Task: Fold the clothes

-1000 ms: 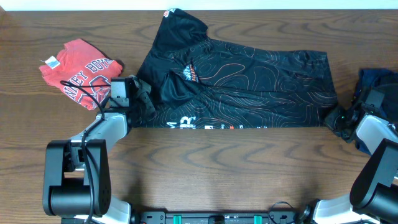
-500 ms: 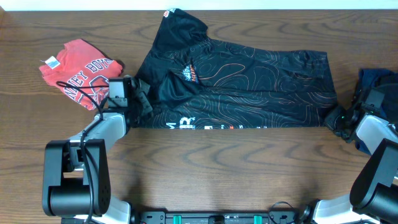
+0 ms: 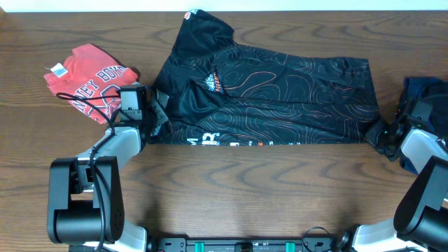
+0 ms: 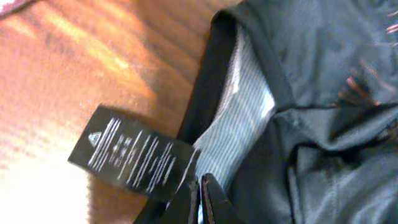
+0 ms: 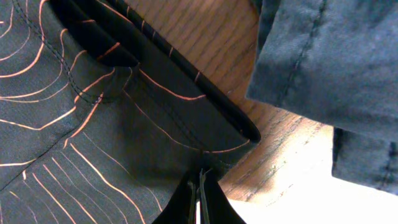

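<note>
A black shirt with orange contour lines [image 3: 273, 94] lies spread across the table's middle, folded lengthwise. My left gripper [image 3: 155, 115] is shut on its left edge; the left wrist view shows the jaws [image 4: 200, 186] pinching the black fabric [image 4: 323, 143] beside a black care label [image 4: 124, 154] and the grey striped lining. My right gripper [image 3: 380, 133] is shut on the shirt's lower right corner; the right wrist view shows the jaws [image 5: 200, 180] closed on the black hem [image 5: 93, 124].
A folded red shirt [image 3: 87, 78] lies at the far left. A dark blue garment [image 3: 423, 91] lies at the right edge, and it also shows in the right wrist view [image 5: 336, 56]. Brown wooden table [image 3: 245, 189].
My left gripper has shifted slightly left and up with the shirt's edge. The right arm has not moved.
</note>
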Controlling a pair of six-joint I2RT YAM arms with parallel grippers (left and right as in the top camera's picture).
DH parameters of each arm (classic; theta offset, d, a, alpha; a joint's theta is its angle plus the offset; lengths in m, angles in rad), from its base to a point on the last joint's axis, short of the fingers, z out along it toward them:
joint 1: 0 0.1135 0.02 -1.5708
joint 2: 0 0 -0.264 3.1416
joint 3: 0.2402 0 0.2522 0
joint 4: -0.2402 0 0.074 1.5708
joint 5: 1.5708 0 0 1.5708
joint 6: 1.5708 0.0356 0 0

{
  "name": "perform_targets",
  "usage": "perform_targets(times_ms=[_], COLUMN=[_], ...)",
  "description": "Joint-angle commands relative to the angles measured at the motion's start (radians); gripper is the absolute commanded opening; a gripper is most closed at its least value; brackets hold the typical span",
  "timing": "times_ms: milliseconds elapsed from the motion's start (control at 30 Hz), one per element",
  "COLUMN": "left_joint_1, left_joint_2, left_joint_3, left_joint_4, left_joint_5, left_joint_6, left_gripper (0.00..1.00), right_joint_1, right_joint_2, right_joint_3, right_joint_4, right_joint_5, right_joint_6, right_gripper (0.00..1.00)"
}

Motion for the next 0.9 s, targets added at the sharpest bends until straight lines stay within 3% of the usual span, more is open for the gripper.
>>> perform_targets(times_ms=[0,533,867], left_joint_1=[0.004,0.013,0.126], left_joint_2=[0.0,-0.004,-0.052], left_joint_3=[-0.005,-0.006,-0.005], left_joint_4=[-0.046,-0.443,-0.635], left_joint_5=[0.011,0.004,-0.008], left_joint_6=[0.008,0.033,0.067], left_gripper=[0.06,0.06,0.06], right_joint_1=[-0.001,-0.011,-0.079], right_joint_2=[0.029,0.028,-0.052], right_joint_3=[-0.016,-0.016,-0.016], right_joint_4=[-0.023,-0.151,-0.267], right_joint_5=[0.037,0.138,0.145], right_joint_6=[-0.014,-0.013,0.017], right_gripper=[0.04,0.01,0.01])
